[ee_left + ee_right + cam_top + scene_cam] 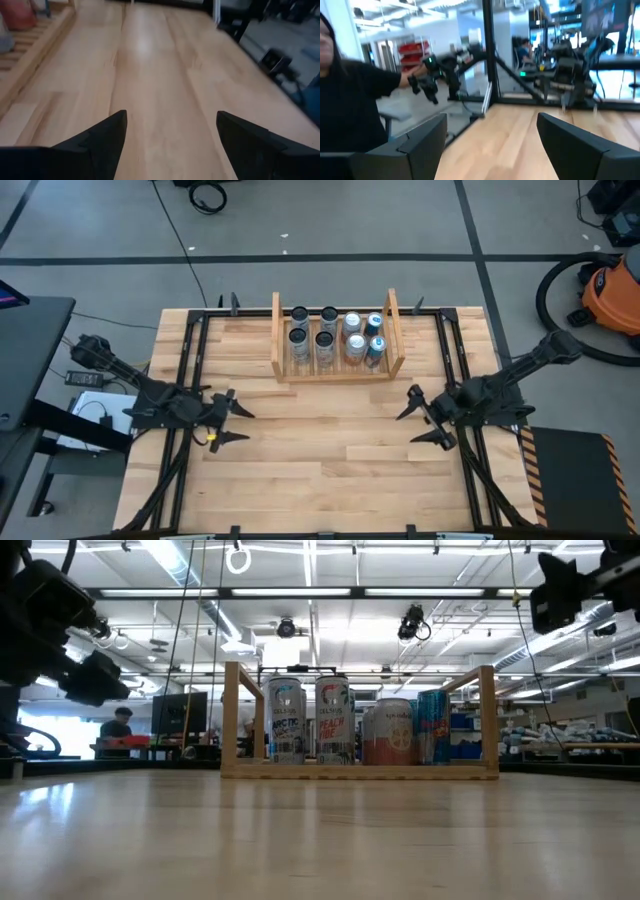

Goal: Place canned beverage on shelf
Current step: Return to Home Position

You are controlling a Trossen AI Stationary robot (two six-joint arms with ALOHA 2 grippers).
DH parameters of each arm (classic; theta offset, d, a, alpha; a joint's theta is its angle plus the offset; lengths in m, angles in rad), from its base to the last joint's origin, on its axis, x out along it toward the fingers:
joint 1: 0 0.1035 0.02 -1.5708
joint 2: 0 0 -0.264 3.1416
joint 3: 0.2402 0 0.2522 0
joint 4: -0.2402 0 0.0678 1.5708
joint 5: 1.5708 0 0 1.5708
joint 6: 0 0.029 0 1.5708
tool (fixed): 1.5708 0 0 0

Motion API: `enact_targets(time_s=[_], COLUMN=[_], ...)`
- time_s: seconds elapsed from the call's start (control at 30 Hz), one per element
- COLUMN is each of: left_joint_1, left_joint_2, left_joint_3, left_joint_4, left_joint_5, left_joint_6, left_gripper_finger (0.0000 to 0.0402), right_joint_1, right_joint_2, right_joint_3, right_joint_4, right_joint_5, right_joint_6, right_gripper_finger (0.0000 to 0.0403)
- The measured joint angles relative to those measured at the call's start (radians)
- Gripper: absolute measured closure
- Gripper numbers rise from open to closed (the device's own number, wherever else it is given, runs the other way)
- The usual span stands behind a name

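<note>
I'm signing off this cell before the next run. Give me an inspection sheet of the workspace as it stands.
Surface: wooden table, no spills or marks seen.
Job's things: shelf at the far edge, centre; eight cans upright inside it, in two rows of four.
Clutter: nothing seen on the table.
Grippers: left gripper and right gripper both open and empty, over the table's sides, apart from the shelf.
Cables: black cable coiled on the floor beyond the table.
Surroundings: orange vacuum on the floor to the right; person close by in the right wrist view.
</note>
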Motion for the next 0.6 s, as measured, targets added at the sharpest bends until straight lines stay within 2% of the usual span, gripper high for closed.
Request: enact_targets(time_s=[0.3, 0.6], left_joint_1=[0.001, 0.011], left_joint_2=[-0.121, -0.214], left_joint_3=[0.0, 0.0], left_joint_4=[0.0, 0.001], left_joint_5=[0.0, 0.003], left_joint_6=[0.0, 0.0], left_gripper_finger=[0.0092, 0.0092], right_joint_1=[-0.019, -0.106], right_joint_2=[-0.144, -0.294], right_joint_3=[0.0, 0.0], right_joint_4=[-0.001, -0.002], right_joint_5=[0.0, 0.0], right_joint_6=[0.0, 0.0], right_gripper_finger=[0.0085, 0.0085])
